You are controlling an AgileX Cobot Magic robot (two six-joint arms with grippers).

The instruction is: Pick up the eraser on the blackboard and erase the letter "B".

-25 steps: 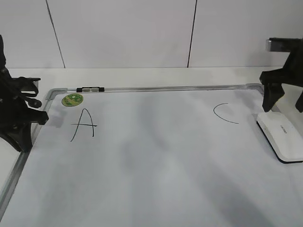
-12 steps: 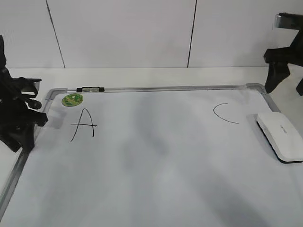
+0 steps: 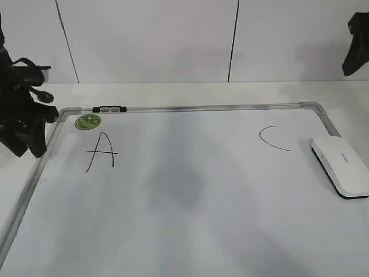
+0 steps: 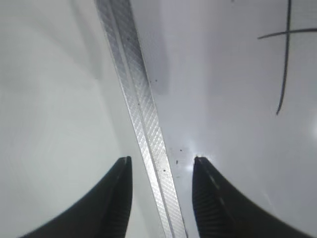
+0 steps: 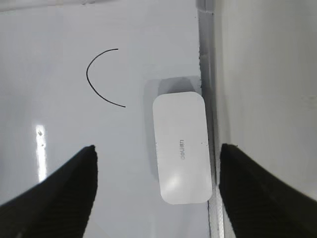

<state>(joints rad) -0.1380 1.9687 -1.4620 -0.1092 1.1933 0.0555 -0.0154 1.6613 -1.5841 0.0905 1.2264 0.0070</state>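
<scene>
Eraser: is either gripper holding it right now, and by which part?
No. The eraser lies free on the board; the right gripper and left gripper are open and empty.

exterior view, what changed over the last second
The right gripper rose away from the eraser toward the top right corner. The left arm lifted slightly. Eraser, letters A and C, and magnet stayed put.

White counter (image 3: 173, 89) against a white panelled wall (image 3: 150, 40) with dark vertical seams. Round green magnet (image 3: 88, 121) near a black-and-silver clip (image 3: 109, 108); below it, hand-drawn letter A (image 3: 102, 151). Far right, curved letter C (image 3: 270, 138).
</scene>
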